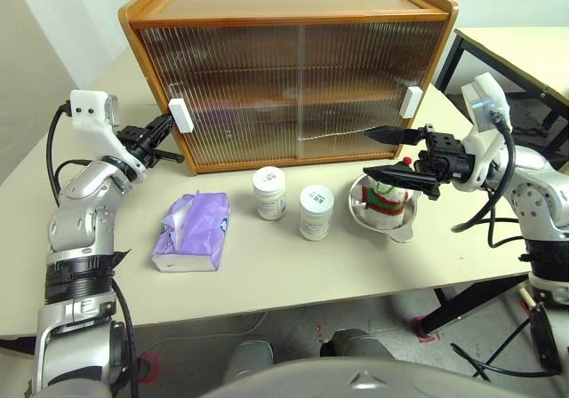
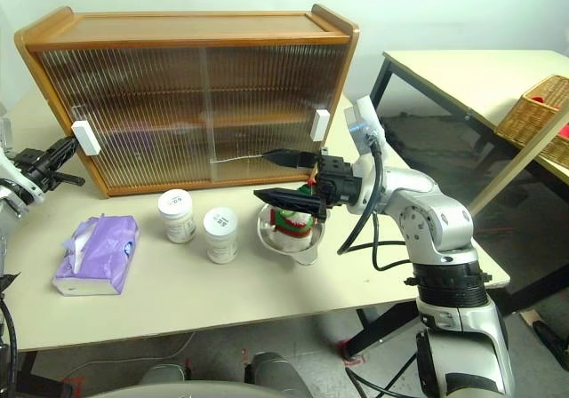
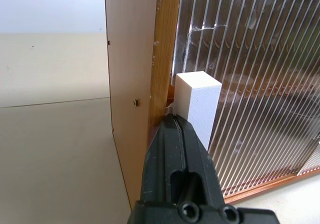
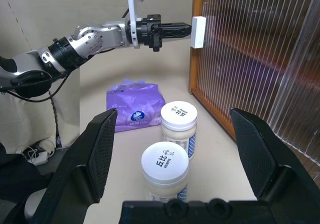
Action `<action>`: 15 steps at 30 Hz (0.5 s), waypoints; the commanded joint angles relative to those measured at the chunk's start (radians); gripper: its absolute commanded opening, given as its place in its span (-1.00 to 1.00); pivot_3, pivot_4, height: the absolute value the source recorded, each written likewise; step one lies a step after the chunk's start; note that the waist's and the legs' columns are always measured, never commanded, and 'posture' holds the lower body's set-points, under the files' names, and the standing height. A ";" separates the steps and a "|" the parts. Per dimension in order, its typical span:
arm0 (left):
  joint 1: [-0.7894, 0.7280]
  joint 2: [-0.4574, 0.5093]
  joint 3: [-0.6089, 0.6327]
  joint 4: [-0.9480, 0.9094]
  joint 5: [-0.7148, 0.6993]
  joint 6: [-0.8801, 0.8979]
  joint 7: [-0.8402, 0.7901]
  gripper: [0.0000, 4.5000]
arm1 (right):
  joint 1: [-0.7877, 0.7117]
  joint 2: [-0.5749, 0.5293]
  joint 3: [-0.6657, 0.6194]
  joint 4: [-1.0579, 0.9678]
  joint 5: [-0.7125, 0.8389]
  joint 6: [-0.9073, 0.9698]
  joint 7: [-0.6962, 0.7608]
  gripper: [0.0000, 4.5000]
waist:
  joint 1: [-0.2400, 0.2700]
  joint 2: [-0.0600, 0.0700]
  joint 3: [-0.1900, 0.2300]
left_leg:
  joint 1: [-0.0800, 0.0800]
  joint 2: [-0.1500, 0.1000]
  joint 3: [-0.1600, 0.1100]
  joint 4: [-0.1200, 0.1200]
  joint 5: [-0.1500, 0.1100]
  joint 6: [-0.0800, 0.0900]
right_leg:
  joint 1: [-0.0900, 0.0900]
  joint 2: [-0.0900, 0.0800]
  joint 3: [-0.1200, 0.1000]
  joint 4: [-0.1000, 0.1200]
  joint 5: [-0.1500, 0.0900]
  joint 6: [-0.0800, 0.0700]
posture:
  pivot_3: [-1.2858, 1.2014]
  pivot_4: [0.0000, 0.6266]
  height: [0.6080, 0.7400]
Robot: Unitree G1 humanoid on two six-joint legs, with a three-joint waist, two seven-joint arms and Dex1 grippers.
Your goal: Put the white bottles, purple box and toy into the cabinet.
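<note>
Both ribbed sliding doors drawn across the cabinet (image 1: 293, 78), left gripper (image 3: 176, 121) pressed together at the left white handle (image 1: 181, 115), right gripper (image 1: 391, 152) spread wide above the steel bowl (image 1: 387, 211) cradling the toy (image 1: 388, 195), two white bottles (image 1: 269, 193) and crumpled purple box (image 1: 191, 231) on the table (image 1: 293, 265) out front

Glossy wooden cabinet (image 1: 267, 7), ribbed translucent doors (image 1: 267, 87); shiny steel bowl (image 1: 404, 225).
</note>
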 commanded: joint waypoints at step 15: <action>-0.143 -0.043 -0.129 0.187 0.042 -0.087 -0.150 -0.99 | 0.015 -0.003 -0.013 -0.025 0.001 -0.005 -0.017 1.00 | 0.001 -0.001 0.000 | -0.002 0.000 0.000 0.005 -0.003 0.006 | 0.000 0.000 0.001 0.000 0.000 0.001 | -0.03 -1.00 1.00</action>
